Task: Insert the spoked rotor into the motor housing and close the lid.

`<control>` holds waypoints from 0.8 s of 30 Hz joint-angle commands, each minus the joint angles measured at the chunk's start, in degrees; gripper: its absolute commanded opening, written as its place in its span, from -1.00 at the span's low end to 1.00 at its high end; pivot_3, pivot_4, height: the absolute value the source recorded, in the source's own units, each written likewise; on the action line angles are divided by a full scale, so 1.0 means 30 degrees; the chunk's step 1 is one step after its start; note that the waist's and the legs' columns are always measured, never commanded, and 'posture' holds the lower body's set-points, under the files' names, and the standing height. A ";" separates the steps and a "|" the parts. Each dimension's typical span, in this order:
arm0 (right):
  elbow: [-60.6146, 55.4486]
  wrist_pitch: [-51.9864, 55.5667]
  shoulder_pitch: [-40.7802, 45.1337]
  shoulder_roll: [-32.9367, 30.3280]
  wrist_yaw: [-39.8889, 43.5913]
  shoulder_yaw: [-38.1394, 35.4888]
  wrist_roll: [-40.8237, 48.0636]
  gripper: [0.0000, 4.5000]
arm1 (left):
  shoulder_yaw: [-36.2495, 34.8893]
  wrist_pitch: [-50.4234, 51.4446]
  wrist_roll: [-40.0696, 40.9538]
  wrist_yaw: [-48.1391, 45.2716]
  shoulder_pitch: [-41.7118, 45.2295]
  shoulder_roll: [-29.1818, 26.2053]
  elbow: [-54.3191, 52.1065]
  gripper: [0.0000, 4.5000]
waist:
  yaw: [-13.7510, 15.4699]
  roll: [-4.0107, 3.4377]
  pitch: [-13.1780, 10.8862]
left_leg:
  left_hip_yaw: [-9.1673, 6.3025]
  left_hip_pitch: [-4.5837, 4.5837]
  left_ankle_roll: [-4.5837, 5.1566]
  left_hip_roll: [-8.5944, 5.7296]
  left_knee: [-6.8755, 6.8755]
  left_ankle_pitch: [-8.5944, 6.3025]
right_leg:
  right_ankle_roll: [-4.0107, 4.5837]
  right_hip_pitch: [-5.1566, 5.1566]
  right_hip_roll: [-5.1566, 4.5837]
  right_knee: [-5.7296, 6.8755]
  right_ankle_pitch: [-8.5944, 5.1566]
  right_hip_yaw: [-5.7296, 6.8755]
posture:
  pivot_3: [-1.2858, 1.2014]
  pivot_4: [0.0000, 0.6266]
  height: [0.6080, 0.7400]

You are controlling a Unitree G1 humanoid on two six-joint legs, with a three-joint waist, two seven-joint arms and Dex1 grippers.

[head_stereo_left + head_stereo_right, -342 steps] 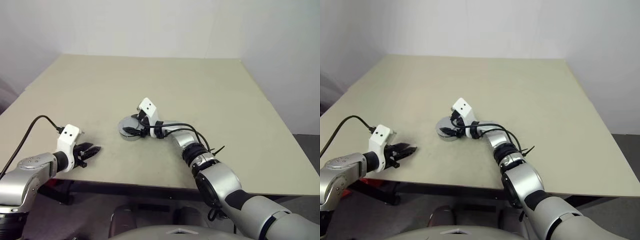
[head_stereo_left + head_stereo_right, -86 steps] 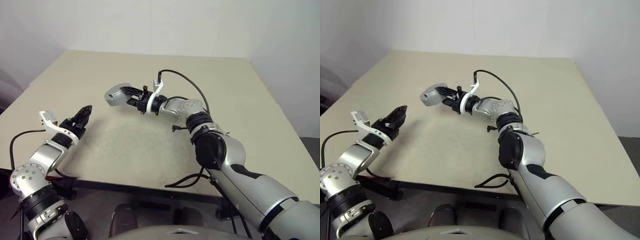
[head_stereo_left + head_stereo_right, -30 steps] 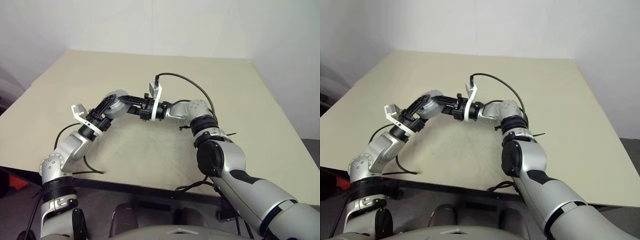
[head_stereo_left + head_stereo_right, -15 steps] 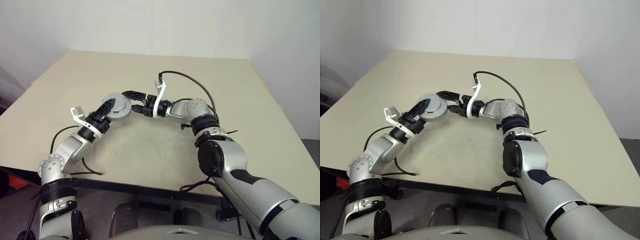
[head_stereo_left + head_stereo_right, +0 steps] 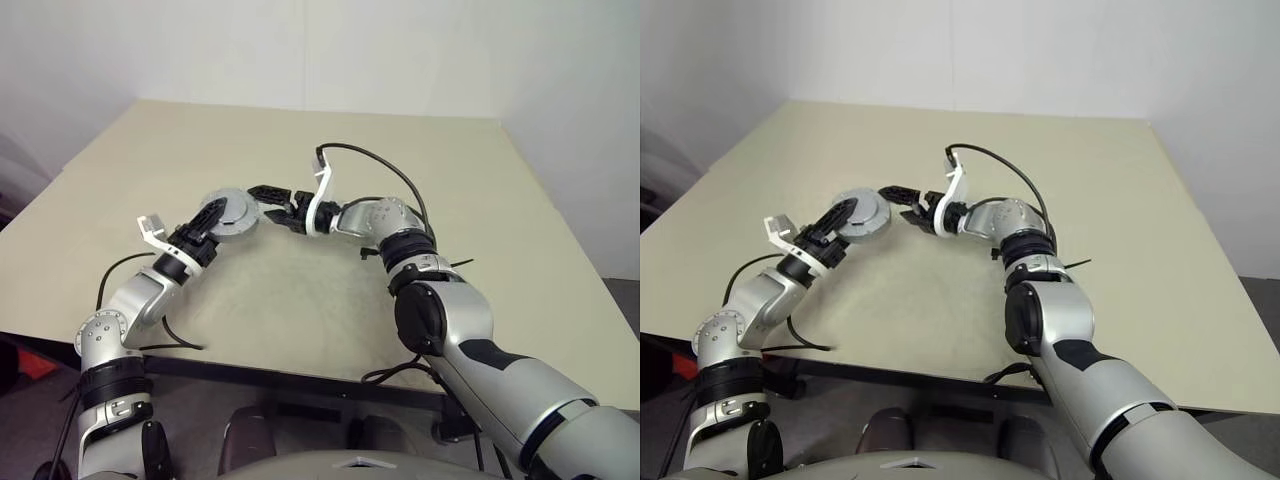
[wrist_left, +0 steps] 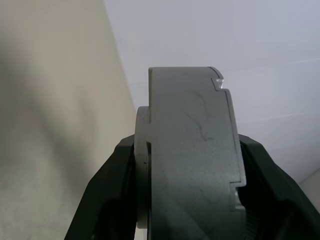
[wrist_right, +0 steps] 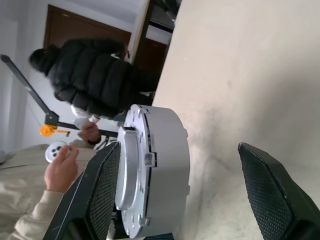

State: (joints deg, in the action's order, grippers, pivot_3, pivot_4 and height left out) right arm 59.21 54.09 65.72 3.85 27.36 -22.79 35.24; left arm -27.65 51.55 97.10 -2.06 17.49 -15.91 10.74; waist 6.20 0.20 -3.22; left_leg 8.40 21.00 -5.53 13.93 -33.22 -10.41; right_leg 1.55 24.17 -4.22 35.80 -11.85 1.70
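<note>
Above beige table, left tool clamps motor housing.

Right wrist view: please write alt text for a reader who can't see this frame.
A round silver-grey motor housing, seen edge-on, sits between the right gripper's open black fingers, above a beige table. Beyond the table edge, a person in a beige top holds a small white object.
</note>
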 commanded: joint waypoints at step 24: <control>0.1717 -0.4067 -0.0178 -0.1607 0.0216 0.0264 -0.2073 0.88 | -0.3676 -0.4828 -0.3052 0.1147 -0.2101 -0.0140 0.0025 -0.07 | -0.0128 0.0038 0.0008 | 0.0000 -0.0022 0.0003 0.0001 -0.0032 -0.0001 | 0.0048 -0.0029 0.0001 0.0019 -0.0024 -0.0009 | 0.03 -1.00 1.00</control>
State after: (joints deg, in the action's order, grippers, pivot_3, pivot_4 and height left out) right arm 66.65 41.83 64.38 -0.98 27.33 -21.80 28.62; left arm -37.30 38.79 88.64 1.01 9.17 -15.79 11.42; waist 5.82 0.31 -3.20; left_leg 8.40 20.93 -5.52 13.94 -33.33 -10.41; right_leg 1.70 24.08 -4.22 35.86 -11.91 1.67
